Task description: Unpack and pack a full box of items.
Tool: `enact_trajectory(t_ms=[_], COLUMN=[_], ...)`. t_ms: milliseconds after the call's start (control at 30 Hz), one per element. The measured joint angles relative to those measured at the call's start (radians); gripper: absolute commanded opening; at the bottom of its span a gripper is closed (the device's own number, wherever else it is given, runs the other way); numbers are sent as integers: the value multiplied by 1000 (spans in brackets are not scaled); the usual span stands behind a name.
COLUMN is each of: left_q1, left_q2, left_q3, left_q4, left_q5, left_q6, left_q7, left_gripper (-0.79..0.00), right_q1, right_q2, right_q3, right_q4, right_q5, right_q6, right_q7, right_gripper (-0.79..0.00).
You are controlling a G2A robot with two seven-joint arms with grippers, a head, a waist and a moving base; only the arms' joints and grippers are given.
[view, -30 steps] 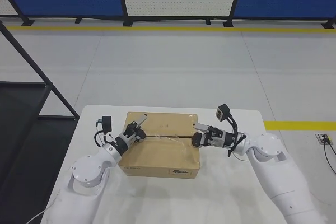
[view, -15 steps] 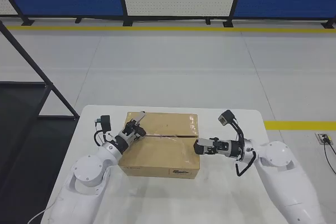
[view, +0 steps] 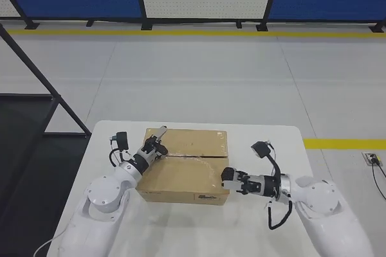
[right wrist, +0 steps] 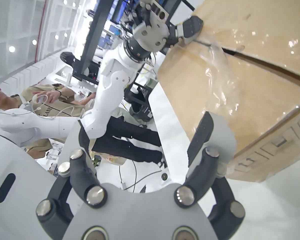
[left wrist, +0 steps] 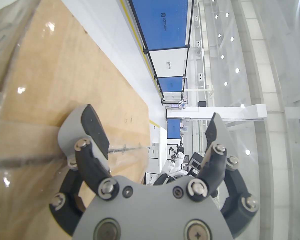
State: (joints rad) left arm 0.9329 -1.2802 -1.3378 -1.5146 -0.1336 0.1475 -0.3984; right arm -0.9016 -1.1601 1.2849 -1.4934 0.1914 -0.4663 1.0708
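Box (view: pixel 186 164) mid-table (view: pixel 264 138), flaps shut, clear tape (right wrist: pixel 216 76) rumpled along seam. Stiff cardboard, probably heavy while full; best lifted by flap edges. Left gripper (left wrist: pixel 152 126) spread wide at 10 o'clock, one finger touching seam; right gripper (right wrist: pixel 145 128) spread, empty, at 4 o'clock corner.

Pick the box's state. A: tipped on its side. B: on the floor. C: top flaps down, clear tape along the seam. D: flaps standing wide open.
C: the box sits upright on the table, flaps down, with crinkled clear tape over the seam.
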Motion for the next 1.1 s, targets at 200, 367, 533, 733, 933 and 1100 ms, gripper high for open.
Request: enact_trajectory(t_ms=[200, 367, 533, 733, 933, 1100], left_q1=[-2, -10, -16, -24, -31, -36], left_q2=[0, 0, -1, -2, -3, -3], left_q3=[0, 4, 9, 13, 16, 17], left_q4=[0, 5, 9, 19, 30, 32], left_q5=[-4, -5, -8, -10, -15, -18], left_q6=[1, 2, 3, 4, 2, 0], left_q7=[1, -1, -2, -1, 1, -2], left_gripper=[0, 0, 0, 0, 0, 0], right_q1=[1, -23, -89, -150, -163, -168], right_q2=[0, 3, 8, 6, 1, 1], right_q3=[0, 9, 4, -43, -68, -66], right_q4=[1, -39, -197, -355, -381, -382], right_q5=[-2, -101, -456, -916, -1102, -1085], right_q6=[2, -38, -106, 6, 163, 138], right_q7=[13, -77, -261, -432, -478, -488], right_gripper=[0, 0, 0, 0, 0, 0])
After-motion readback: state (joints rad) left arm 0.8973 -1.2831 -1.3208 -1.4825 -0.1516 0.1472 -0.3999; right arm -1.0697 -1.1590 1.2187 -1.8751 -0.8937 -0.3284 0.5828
